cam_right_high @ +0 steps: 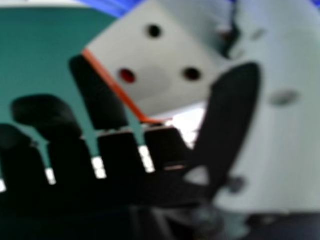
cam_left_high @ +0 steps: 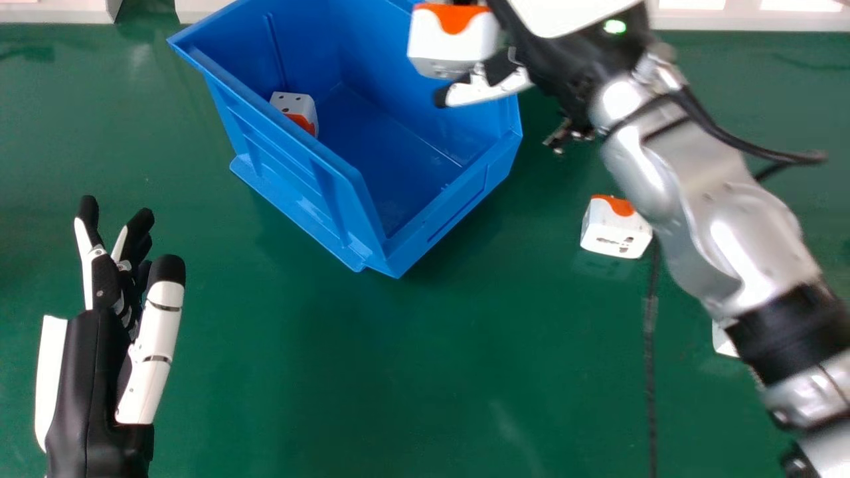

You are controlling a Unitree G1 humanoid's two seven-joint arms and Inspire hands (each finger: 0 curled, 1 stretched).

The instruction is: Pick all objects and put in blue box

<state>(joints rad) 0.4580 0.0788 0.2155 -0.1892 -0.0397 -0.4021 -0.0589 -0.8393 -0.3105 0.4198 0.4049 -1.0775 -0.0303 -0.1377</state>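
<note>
1. Held block (cam_left_high: 448, 43): white body with an orange patch on its upper part, plus a small area of grey-looking underside. It is above the blue box (cam_left_high: 302, 149), toward the far right side.
2. Right robot hand (cam_left_high: 488, 89): pinching the held block between thumb and fingers. In the right hand view, the thumb of the right robot hand (cam_right_high: 227, 115) is beside the block. There the block presents a pale, flat face with 3 round holes, 2 dark and 1 reddish inside, and an orange strip along 1 edge.
3. Block in the box (cam_left_high: 295, 106): white, dark dots on its top face, orange on a side face. It lies inside, close to the left wall.
4. Block right of the box (cam_left_high: 614, 236): resting on the green surface (cam_left_high: 412, 372), well apart from the box and near the silver forearm (cam_left_high: 704, 206). White with rounded corners, orange on the upper part, dark marks across the near face.
5. Partly hidden block (cam_left_high: 722, 340): on the surface at the right, mostly covered by the right arm. Only a white portion can be seen; its other faces cannot be told.
6. Blue box: open at the top, set at an angle, 1 corner pointing toward the near side. Smooth blue walls, ribs on the outside.
7. Left robot hand (cam_left_high: 89, 372): at the left of the head view, fingers spread and relaxed, holding nothing.
</note>
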